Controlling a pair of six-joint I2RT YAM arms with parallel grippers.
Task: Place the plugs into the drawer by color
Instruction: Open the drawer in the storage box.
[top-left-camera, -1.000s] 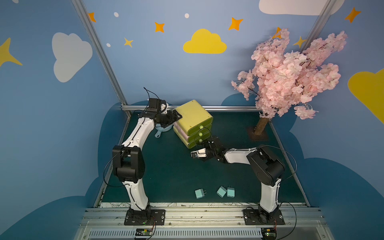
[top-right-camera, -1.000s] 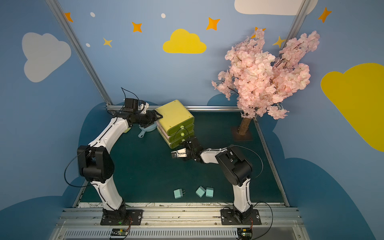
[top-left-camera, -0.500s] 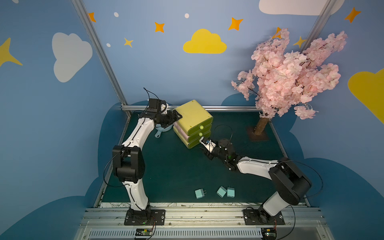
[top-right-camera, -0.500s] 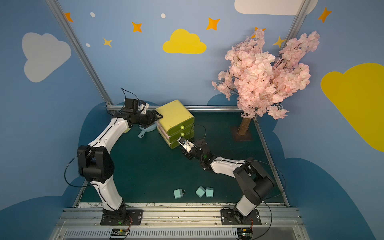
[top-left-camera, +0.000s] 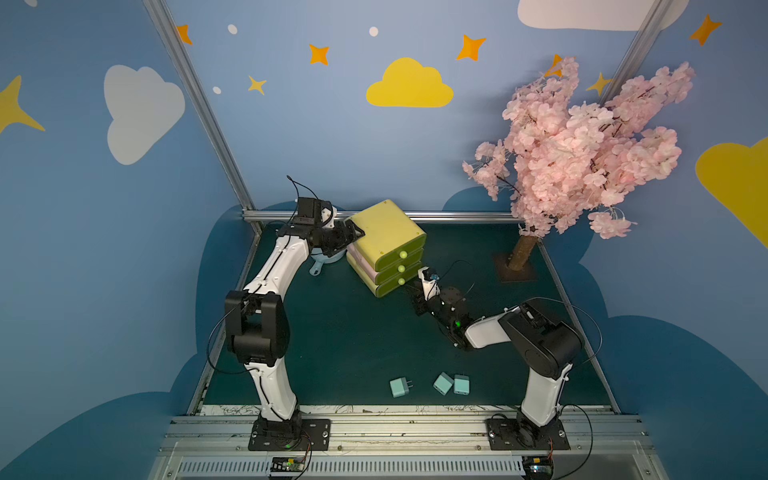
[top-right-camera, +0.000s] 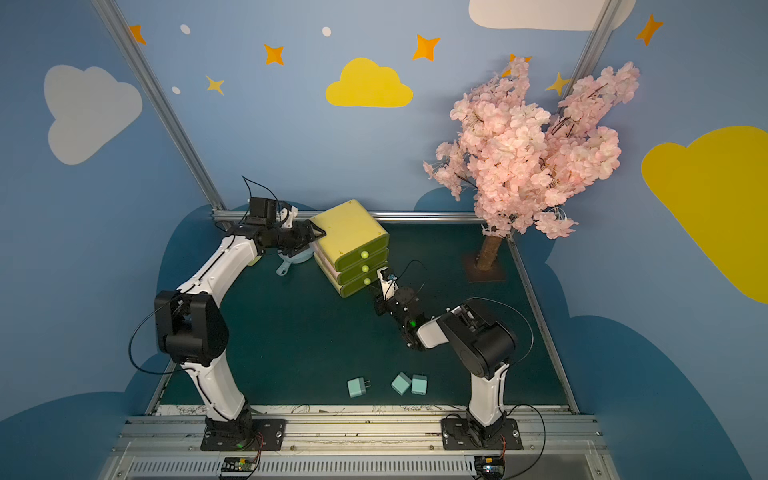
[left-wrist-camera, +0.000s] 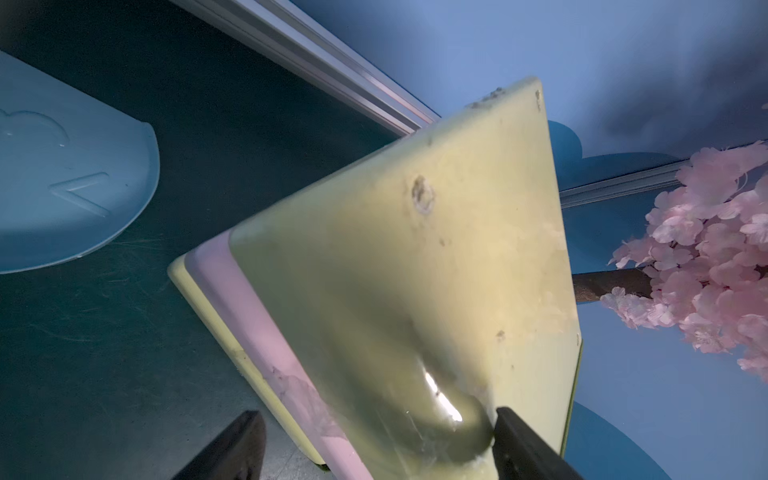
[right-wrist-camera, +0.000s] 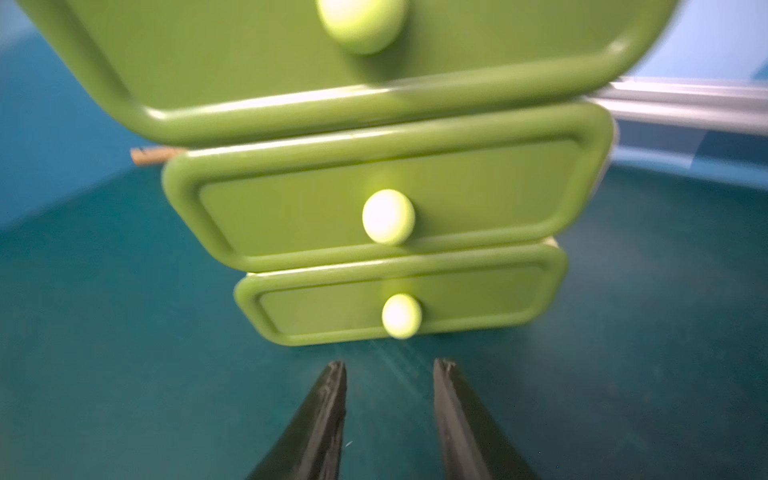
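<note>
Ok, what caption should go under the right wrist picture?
Open right tool facing the lowest knob on the green-fronted drawer chest.

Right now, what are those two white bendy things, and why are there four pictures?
Those are two robot arms: the left arm and the right arm. Two pictures look down from above and are almost the same. The other two come from little cameras on each arm's wrist. On the dark green mat stand a yellow chest with three green drawers and a pink blossom tree. Three pale green plugs lie near the front. The left end effector, the pinching part, is open against the chest's left side. The right end effector is open and empty, pointing at the bottom knob.
</note>
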